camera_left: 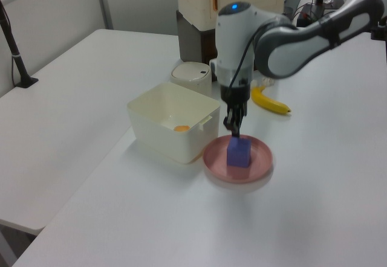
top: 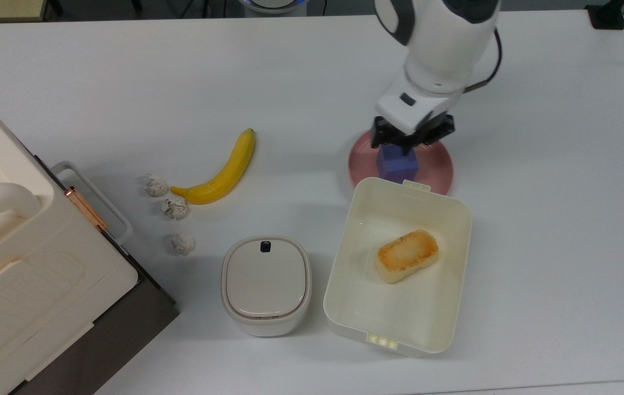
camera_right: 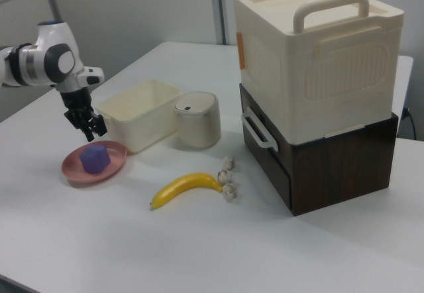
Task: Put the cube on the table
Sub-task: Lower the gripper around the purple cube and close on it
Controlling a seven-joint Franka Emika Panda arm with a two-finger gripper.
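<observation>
The blue-purple cube (camera_left: 239, 152) sat on the pink plate (camera_left: 260, 165) while the gripper (camera_left: 232, 127) hovered just above it with fingers slightly spread and empty, so it probably needed to descend straight, pinch opposite faces and carry the cube to bare tabletop (top: 553, 164).

matt cube (top: 397, 163), seemingly glossy plate (top: 437, 165).
</observation>
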